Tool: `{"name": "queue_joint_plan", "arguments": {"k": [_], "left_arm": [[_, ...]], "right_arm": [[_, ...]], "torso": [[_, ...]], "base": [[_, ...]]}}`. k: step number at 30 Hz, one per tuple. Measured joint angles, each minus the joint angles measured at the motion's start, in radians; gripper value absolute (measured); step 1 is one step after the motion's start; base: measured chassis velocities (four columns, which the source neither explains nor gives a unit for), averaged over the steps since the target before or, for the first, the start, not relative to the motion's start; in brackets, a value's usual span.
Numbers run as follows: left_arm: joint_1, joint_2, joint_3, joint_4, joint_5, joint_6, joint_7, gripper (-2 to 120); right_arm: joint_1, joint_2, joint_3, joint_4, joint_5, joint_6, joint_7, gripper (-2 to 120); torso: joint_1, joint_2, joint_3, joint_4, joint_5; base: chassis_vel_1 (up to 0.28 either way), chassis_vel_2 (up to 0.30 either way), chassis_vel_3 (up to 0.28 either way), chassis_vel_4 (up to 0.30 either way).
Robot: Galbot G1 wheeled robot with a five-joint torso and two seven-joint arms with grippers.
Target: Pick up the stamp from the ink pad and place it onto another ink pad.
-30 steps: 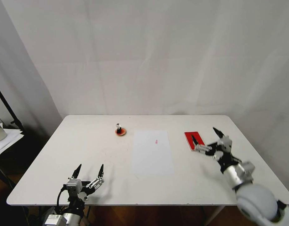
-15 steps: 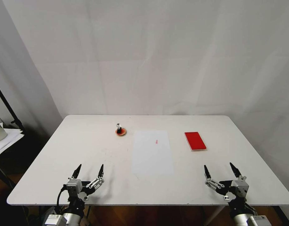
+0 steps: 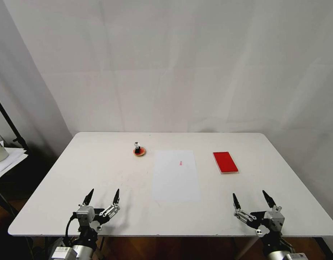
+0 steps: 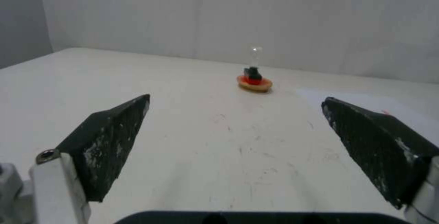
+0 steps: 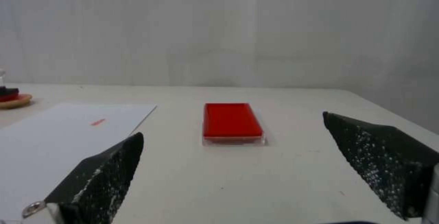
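At the near edge of the white rectangular table (image 3: pixel 101 169) we see both arms parked low: the left gripper (image 3: pixel 102 195) at the near left with its two black pointed fingers (image 4: pixel 107 141) spread wide and holding nothing, and the right gripper (image 3: pixel 251 199) at the near right, its fingers (image 5: pixel 98 179) likewise spread and empty. Both point toward the far side. Farther in, at the table's middle, lies a white sheet of paper (image 3: pixel 175 175) with a small red mark (image 3: pixel 181 163) toward its far end. To the right of the sheet, apart from it, we note the flat bright red rectangular ink pad (image 3: pixel 225 162) with a thin pale edge; its surface is bare, and it lies straight ahead of the right gripper in the right wrist view (image 5: pixel 232 122). Farthest in, left of the sheet's far corner, sits the small round ink pad with an orange-red centre and tan rim (image 3: pixel 139 152). The tiny black stamp with a clear knob (image 3: pixel 137 147) stands upright on this round pad, well apart from both grippers.
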Motion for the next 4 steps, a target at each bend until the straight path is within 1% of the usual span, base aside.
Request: {"name": "queue_joint_plan", "arguments": {"k": [4], "left_arm": [[0.0,0.0,0.0,0.0,0.0,0.0,0.0,100]], "right_arm": [[0.001,0.0,-0.001,-0.001,0.0,-0.001,-0.001,100]], "torso": [[0.0,0.0,0.0,0.0,0.0]], "base": [[0.0,0.0,0.0,0.0]]}}
